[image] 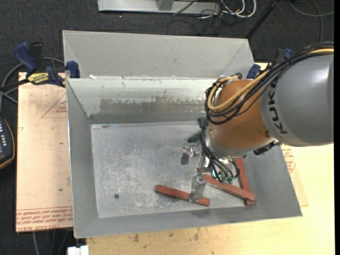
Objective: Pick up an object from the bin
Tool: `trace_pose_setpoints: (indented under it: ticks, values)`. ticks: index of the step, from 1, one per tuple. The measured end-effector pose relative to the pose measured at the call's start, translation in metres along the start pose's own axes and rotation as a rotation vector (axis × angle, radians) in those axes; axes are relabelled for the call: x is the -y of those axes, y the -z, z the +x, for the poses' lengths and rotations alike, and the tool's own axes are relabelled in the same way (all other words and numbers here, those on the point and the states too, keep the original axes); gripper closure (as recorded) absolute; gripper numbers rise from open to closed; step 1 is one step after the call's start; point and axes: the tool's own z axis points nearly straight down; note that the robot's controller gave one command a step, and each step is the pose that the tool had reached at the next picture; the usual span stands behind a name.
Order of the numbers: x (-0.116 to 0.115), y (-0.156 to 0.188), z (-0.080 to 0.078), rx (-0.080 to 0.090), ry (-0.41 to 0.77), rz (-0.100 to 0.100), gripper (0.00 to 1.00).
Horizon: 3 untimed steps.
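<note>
My gripper [193, 172] reaches down into the front right part of the bin, its two fingers apart and open. The lower fingertip [200, 191] rests at the right end of a flat reddish-brown bar [175, 192] that lies along the bin's front floor. The bar is not between the fingers. Just to the right lies a second reddish-brown piece [237, 192], made of strips meeting at an angle and partly hidden under the wrist.
The orange wrist cover and its cables hang over the bin's right side. A small dark speck [116, 196] sits on the floor at the front left. The bin's walls slope up on all sides.
</note>
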Motion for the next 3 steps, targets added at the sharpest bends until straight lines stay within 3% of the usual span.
trace_pose_setpoints:
  ticks: [1, 2, 3]
  values:
    - [-0.040, -0.068, 0.017, 0.009, 0.042, -0.001, 0.00]
    - [-0.038, -0.065, 0.016, 0.009, 0.037, 0.000, 1.00]
    - [-0.019, 0.082, -0.009, 0.019, 0.043, 0.000, 1.00]
